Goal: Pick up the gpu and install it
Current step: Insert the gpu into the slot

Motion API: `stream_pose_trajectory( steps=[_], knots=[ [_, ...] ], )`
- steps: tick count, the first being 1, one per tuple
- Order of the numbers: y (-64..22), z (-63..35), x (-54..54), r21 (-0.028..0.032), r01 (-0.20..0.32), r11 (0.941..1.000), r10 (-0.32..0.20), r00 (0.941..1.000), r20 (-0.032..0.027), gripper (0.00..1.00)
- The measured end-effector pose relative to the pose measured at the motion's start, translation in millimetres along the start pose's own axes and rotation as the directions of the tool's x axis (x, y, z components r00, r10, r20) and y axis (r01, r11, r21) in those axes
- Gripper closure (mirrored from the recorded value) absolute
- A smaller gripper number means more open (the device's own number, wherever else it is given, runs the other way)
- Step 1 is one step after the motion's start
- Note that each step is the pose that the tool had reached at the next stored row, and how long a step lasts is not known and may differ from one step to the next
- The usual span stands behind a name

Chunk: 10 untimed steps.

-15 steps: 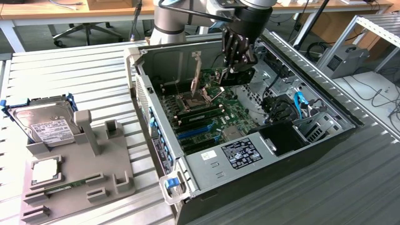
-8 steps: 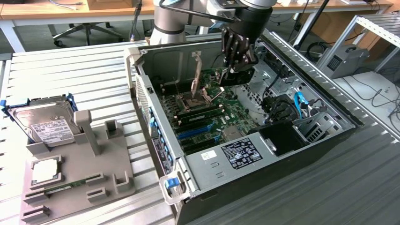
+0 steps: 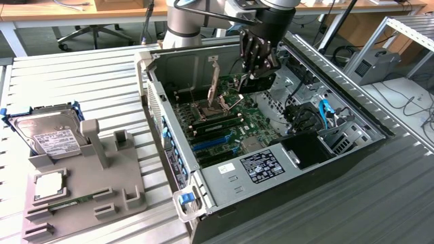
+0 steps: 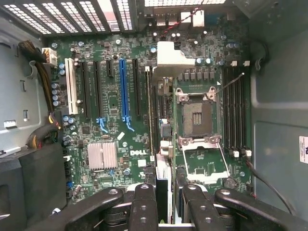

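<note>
My gripper [image 3: 255,68] hangs inside the open computer case [image 3: 152,101], near its far end, shut on the gpu [image 3: 257,84], which shows as a dark block under the fingers. In the wrist view the gpu [image 4: 162,130] stands edge-on between the two black fingers [image 4: 143,202], with my gripper [image 4: 163,197] closed on its near end. Its silver bracket [image 4: 168,57] points toward the rear vents. The card sits over the green motherboard [image 4: 110,120], between the blue slot [image 4: 122,86] and the open CPU socket [image 4: 197,115]. Whether it touches a slot I cannot tell.
Left of the case, a grey fixture [image 3: 101,173] holds a silver hard drive [image 3: 48,134], a CPU chip [image 3: 49,184] and a memory stick [image 3: 68,203]. The power supply [image 3: 261,165] fills the case's near end. Blue cables [image 3: 324,112] and drive bays line the exterior view's right side.
</note>
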<state>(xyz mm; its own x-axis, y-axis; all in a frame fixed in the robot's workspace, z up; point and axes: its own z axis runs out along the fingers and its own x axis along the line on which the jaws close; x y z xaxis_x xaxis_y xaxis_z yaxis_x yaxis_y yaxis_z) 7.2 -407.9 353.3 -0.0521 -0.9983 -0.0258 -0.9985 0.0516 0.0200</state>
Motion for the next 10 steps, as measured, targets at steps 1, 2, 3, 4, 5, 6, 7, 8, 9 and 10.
stream_pose_trajectory(
  steps=[1,2,3,4,5,6,7,8,9,10],
  knots=[
    [0.0,0.0,0.0,-0.0003,0.009,1.0,-0.009,1.0,-0.0002,0.74],
    [0.0,0.0,0.0,-0.0004,0.016,0.9999,-0.016,0.9999,-0.0003,0.74],
    [0.0,0.0,0.0,-0.0005,0.021,0.9998,-0.021,0.9998,-0.0004,0.74],
    [0.0,0.0,0.0,-0.0007,0.025,0.9997,-0.025,0.9997,-0.0005,0.74],
    [0.0,0.0,0.0,-0.0008,0.03,0.9996,-0.03,0.9996,-0.0006,0.74],
    [0.0,0.0,0.0,-0.0009,0.034,0.9994,-0.034,0.9994,-0.0006,0.74],
    [0.0,0.0,0.0,-0.001,0.038,0.9993,-0.038,0.9993,-0.0007,0.74],
    [0.0,0.0,0.0,-0.0011,0.041,0.9991,-0.041,0.9991,-0.0008,0.74],
    [0.0,0.0,0.0,-0.0012,0.045,0.999,-0.045,0.999,-0.0009,0.74],
    [0.0,0.0,0.0,-0.0013,0.05,0.9988,-0.05,0.9988,-0.0009,0.74]
  ],
)
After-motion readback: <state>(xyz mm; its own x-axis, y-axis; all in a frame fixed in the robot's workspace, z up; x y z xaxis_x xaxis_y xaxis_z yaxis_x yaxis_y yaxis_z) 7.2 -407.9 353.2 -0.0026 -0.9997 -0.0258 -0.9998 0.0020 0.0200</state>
